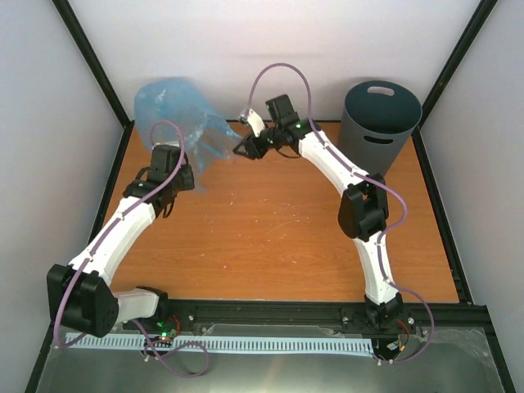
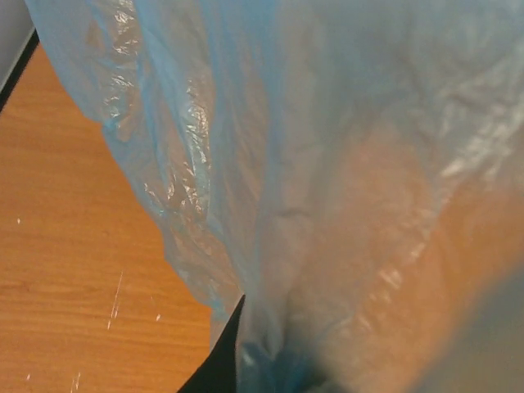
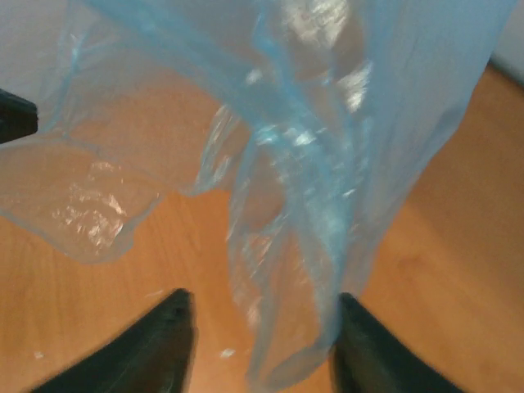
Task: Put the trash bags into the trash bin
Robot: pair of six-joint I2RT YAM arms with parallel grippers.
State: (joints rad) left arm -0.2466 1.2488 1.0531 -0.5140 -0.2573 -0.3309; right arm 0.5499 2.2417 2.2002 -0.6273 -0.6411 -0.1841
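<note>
Bag-opening step. Upper left: the left tool (image 1: 187, 176) is holding the bag (image 1: 176, 115) aloft, apparently clamped on it. The right tool (image 3: 262, 344), fingers apart, is straddling a fold. The bin (image 1: 381, 127) is standing upper right, well apart. The next move likely calls for closing the right tool.

Trash bag (image 1: 176, 115): thin plastic film, translucent lt-blue, glossy, v. wrinkly. Trash bin (image 1: 378, 123): dk grey plastic, smooth, matt-ish. Worktop (image 1: 270, 221): wood-look, orange-brown, smooth w/ pale scuffs & specks. Arm shells (image 1: 123, 225): white plastic, smooth, slight sheen. Side walls (image 1: 49, 123): pale, matt.
</note>
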